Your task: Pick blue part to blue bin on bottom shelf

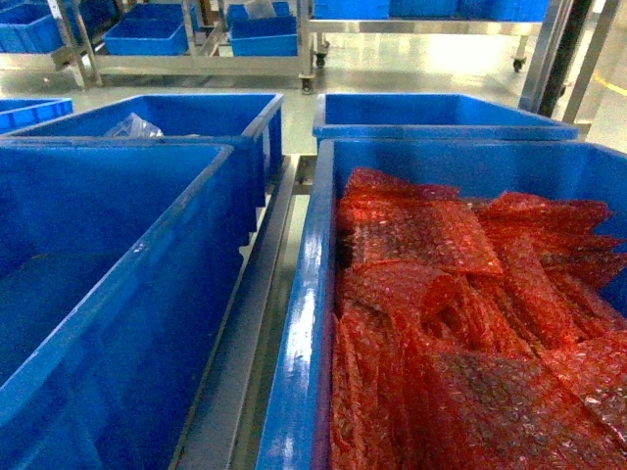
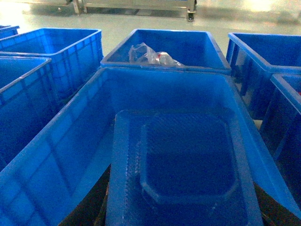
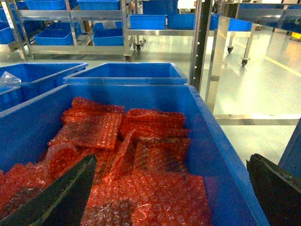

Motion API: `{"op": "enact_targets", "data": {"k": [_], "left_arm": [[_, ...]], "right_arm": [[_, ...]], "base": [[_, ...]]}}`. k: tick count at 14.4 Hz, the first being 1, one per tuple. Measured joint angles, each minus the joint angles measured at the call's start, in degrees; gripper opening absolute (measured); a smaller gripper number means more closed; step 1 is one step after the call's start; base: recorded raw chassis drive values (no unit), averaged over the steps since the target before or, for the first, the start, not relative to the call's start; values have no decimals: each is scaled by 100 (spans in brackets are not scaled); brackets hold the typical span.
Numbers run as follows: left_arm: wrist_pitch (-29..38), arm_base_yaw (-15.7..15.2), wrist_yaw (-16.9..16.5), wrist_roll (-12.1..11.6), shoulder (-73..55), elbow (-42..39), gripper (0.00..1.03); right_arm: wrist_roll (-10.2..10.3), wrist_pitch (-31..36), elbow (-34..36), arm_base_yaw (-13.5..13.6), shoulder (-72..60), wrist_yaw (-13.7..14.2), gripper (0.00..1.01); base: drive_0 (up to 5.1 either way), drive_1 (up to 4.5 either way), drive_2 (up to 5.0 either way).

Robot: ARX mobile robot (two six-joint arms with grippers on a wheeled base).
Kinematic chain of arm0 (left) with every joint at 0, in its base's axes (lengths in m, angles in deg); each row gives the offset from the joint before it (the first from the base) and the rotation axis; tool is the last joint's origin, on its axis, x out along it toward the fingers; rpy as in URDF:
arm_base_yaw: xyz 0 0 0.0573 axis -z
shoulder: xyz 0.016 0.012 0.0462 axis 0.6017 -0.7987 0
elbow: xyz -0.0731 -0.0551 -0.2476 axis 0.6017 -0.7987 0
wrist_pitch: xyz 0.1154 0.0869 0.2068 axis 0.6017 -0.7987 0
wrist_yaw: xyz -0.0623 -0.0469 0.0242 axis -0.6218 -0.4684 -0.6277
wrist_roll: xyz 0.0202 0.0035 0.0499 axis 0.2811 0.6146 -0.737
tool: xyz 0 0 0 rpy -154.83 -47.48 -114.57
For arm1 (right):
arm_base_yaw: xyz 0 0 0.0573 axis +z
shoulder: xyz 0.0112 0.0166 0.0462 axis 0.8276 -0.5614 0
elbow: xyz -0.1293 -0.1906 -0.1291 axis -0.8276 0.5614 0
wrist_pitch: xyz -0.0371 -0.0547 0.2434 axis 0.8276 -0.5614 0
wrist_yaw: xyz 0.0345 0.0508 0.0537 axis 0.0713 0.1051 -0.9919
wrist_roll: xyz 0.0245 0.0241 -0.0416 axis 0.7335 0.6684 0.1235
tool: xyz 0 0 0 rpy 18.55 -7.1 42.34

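A flat blue part [image 2: 188,174] is held in my left gripper, in front of a blue bin [image 2: 61,155].

Glossy pale-green floor [image 3: 254,80], wheeled steel racks [image 1: 196,64] of blue crates [image 3: 148,21] behind, bright overhead glare.

Red bubble-wrap bags [image 1: 470,323] heaped; clear plastic bag [image 2: 148,54].
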Motion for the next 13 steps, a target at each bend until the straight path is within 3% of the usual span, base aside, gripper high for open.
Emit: {"op": "enact_targets", "data": {"k": [13], "left_arm": [[2,0,0,0,0,0,43]], "right_arm": [[0,0,0,0,0,0,98]], "base": [[0,0,0]]}}
